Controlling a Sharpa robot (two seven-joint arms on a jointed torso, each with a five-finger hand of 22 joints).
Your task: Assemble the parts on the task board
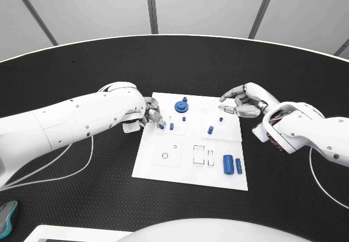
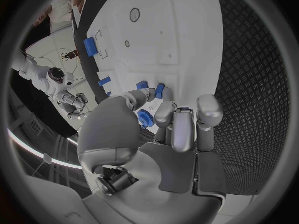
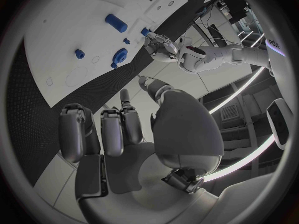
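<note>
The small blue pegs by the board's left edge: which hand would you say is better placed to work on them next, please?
Left, probably. The left hand has its fingertips right at the small blue pegs on the task board, while the right hand hovers at the board's opposite far corner, holding nothing.

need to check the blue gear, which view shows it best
The head view: the gear lies unobstructed near the board's far edge. In the left wrist view it shows almost whole, beside the left thumb; the right wrist view shows it small.

My head camera looks steeply down on the task board (image 1: 190,166); my wrist cameras sit close behind each hand, both facing that same board.
</note>
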